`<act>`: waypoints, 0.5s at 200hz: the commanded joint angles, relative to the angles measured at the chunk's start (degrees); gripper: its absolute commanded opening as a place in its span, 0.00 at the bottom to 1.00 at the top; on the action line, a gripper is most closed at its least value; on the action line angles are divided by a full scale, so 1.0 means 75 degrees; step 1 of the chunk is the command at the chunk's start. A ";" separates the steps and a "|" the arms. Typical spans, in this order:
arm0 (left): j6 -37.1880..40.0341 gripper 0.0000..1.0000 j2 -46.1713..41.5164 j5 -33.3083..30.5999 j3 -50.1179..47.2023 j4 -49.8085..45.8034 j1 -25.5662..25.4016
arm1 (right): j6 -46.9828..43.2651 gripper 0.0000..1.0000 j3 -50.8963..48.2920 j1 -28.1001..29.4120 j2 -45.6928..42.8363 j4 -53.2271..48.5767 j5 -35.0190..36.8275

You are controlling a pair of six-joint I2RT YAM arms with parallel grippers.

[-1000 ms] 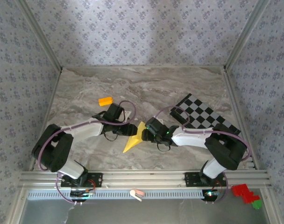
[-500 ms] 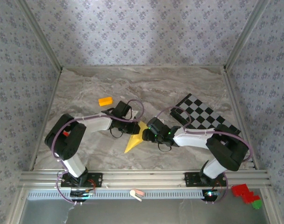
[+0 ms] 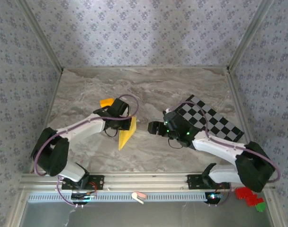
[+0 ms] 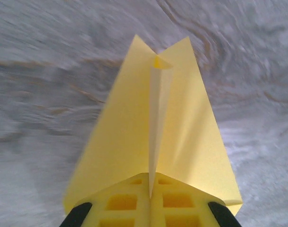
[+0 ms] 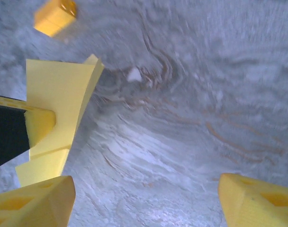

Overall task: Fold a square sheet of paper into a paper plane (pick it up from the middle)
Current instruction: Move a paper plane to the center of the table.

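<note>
left gripper pinching the centre crease of the paper plane, plane near the middle of the marble table, close to the orange block, right gripper spread wide and empty, apart from it

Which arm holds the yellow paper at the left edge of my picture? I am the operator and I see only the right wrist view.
Observer: The left gripper holds it. In the top view its jaws are shut on the paper plane.
Operator: Where on the plane do the jaws grip?
Observer: In the left wrist view they pinch the centre fold, which stands upright between the two spread wings.
Operator: What lies near my own arm?
Observer: A checkered board lies on the table, partly under the right arm.
</note>
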 commanded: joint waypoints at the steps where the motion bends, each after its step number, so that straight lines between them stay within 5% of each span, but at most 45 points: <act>1: -0.0234 0.00 -0.0109 -0.1516 0.0363 -0.0958 0.0154 | -0.0535 0.81 0.0050 -0.0361 -0.0270 -0.0434 -0.0211; 100: -0.1091 0.03 0.1489 -0.1826 0.1376 -0.0735 -0.0124 | -0.1147 0.82 0.0145 -0.1265 -0.0415 -0.0893 -0.0828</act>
